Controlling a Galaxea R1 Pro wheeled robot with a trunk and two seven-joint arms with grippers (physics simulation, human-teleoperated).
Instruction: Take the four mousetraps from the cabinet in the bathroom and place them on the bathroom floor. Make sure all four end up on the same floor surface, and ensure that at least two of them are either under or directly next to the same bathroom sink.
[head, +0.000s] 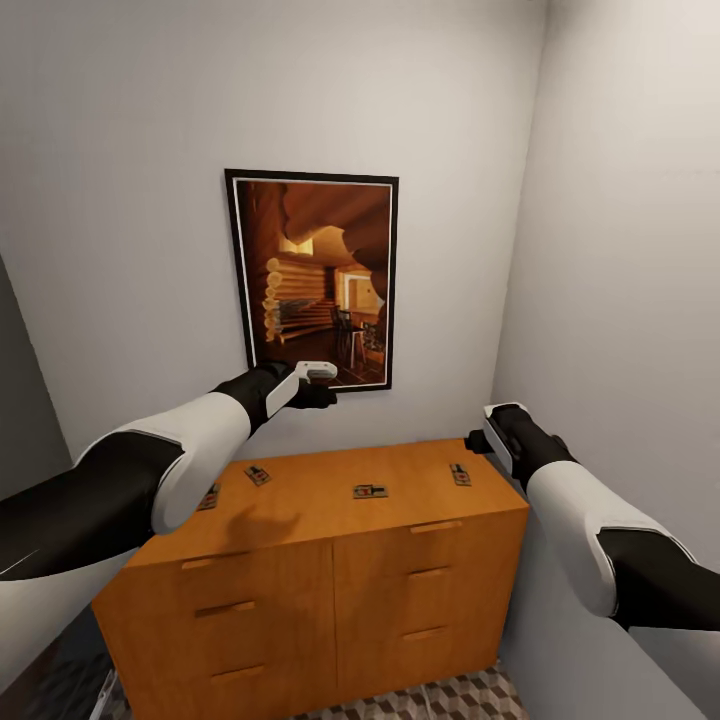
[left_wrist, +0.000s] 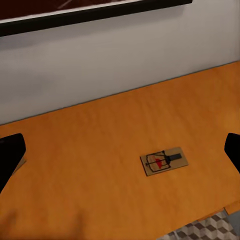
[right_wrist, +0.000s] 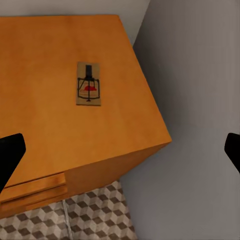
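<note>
The orange-brown cabinet (head: 330, 505) stands against the wall, and several mousetraps lie flat on its top. One mousetrap (head: 258, 475) is toward the left and another (head: 370, 490) is in the middle. A third (head: 460, 474) is near the right end, and one (head: 208, 497) is partly hidden behind my left forearm. My left gripper (head: 318, 378) hangs open well above the top, looking down on the middle mousetrap (left_wrist: 165, 161). My right gripper (head: 480, 440) is open above the right end, over a mousetrap (right_wrist: 89, 83). The cube-patterned bathroom floor (head: 440, 700) shows below. The bathroom sink is out of view.
A framed picture (head: 315, 280) of a log interior hangs on the back wall behind my left gripper. A grey side wall (head: 620, 300) runs right against the cabinet's right end. Drawer fronts with slab pulls (head: 225, 608) face me.
</note>
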